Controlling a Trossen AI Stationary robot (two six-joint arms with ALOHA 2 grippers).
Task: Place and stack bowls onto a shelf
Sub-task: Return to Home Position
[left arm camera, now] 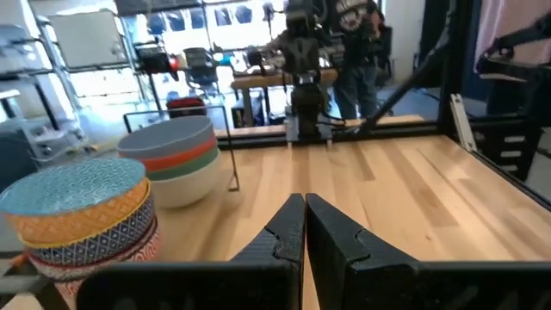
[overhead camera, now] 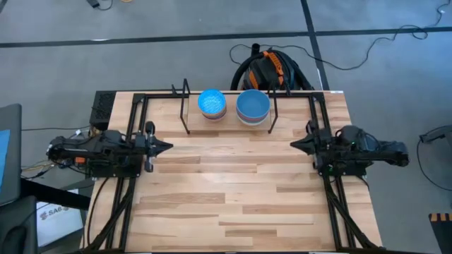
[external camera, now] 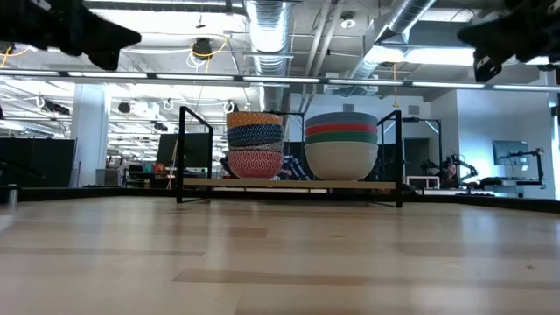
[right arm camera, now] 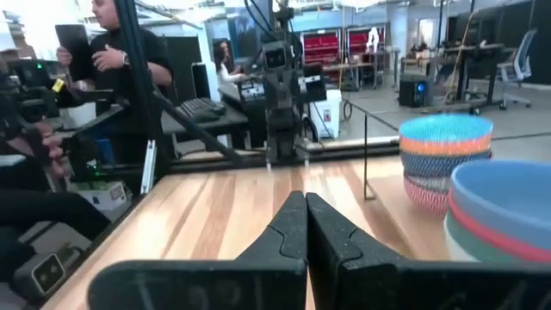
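Pale wooden planks make up the desk (overhead camera: 233, 190), seen from above with grey floor around it and a black-and-orange bag (overhead camera: 268, 69) lying beyond its far edge. The shelf (overhead camera: 186, 116) stands at the middle of the far edge and carries two stacks side by side. The light blue bowl (overhead camera: 212, 103) tops the stack nearer the left edge, and the larger blue bowl (overhead camera: 253, 104) tops the other. The left gripper (overhead camera: 166, 147) hangs by the left edge and the right gripper (overhead camera: 295, 144) by the right edge. Their tips point at each other, and both are well apart from the shelf.

Level with the desk top, the first stack reads from the bottom: a red-and-white patterned bowl (external camera: 255, 163), a blue-white patterned bowl (external camera: 255, 135), a yellow bowl (external camera: 255, 121), then the light blue rim. The second has a white bowl (external camera: 341, 160) under a green bowl (external camera: 341, 137), a red bowl (external camera: 341, 129), then the blue one. Both arms are dark shapes high above the desk.

From the left wrist, the arm's own fingers (left arm camera: 284, 234) lie pressed together with nothing between them. Both stacks sit nearby, and people stand in the room beyond the opposite arm.

From the right wrist, that arm's fingers (right arm camera: 284, 231) are likewise closed on nothing. The two stacks sit close by, and a person (right arm camera: 103, 52) in dark clothes stands beyond the desk.
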